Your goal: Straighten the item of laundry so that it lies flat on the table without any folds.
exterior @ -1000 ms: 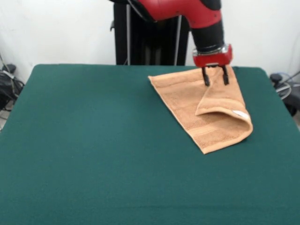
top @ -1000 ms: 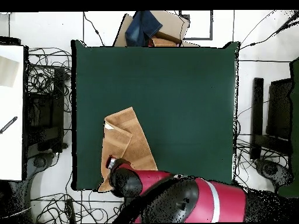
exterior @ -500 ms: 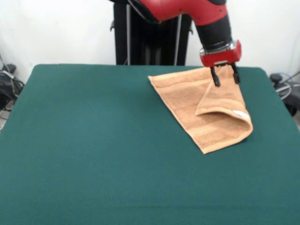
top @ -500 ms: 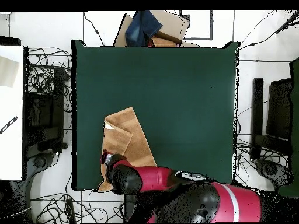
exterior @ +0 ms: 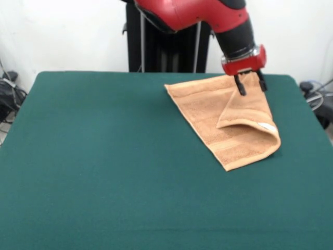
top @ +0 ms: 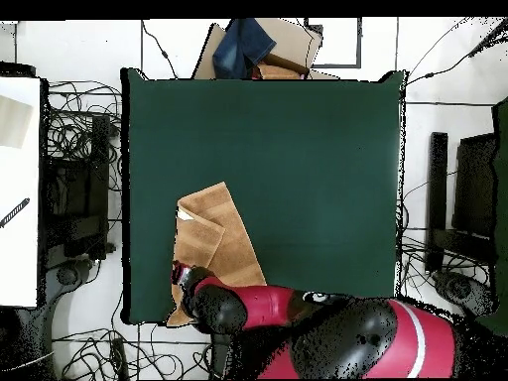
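With your tool spread just above the towel near the desk's far edge, pinch only the folded-over flap's top layer before peeling it open.

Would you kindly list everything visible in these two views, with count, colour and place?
towel: one, orange-tan, far part of the table near the robot's base, one corner folded over, white label showing
table: one, dark green, fills the front view
cardboard box with blue cloth: one, brown and blue, beyond the table edge opposite the robot
cables: many, black, on the floor around the table
arm: one, red and black, above the towel
gripper: one, black fingers apart, at the towel's far corner
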Motion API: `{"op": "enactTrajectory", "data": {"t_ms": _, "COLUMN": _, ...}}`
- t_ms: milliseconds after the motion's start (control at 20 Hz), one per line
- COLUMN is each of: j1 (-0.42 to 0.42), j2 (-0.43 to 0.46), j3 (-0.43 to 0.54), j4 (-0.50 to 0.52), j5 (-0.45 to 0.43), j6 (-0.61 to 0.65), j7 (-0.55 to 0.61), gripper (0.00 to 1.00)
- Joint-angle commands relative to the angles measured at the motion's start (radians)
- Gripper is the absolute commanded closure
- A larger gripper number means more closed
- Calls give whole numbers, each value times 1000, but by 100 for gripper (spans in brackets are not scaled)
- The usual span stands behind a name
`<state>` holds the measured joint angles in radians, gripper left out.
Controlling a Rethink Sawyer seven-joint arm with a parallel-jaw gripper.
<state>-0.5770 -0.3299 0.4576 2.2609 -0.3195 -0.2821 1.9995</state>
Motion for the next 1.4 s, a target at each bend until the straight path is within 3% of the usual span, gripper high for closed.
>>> {"op": "enactTrajectory", "data": {"t_ms": 50, "j1": -2, "j2": 149, "j3": 24, "j4": -179, "j5": -80, "j6": 46, "j7": 53, "gripper": 0}}
{"op": "enactTrajectory", "data": {"t_ms": 500, "j1": 8, "j2": 147, "j3": 9, "j4": -196, "j5": -112, "j6": 48, "j7": 82, "gripper": 0}}
{"op": "enactTrajectory", "data": {"t_ms": 700, "j1": 34, "j2": -46, "j3": 29, "j4": -92, "j5": -26, "j6": 131, "j7": 114, "gripper": 0}}
{"op": "enactTrajectory", "data": {"t_ms": 900, "j1": -25, "j2": -179, "j3": 120, "j4": -17, "j5": 22, "j6": 247, "j7": 122, "gripper": 0}}
{"op": "enactTrajectory", "data": {"t_ms": 1300, "j1": -136, "j2": -203, "j3": 209, "j4": 13, "j5": 7, "j6": 343, "j7": 86, "gripper": 0}}
{"op": "enactTrajectory", "data": {"t_ms": 1400, "j1": -154, "j2": -147, "j3": 196, "j4": -1, "j5": -34, "j6": 315, "j7": 72, "gripper": 0}}
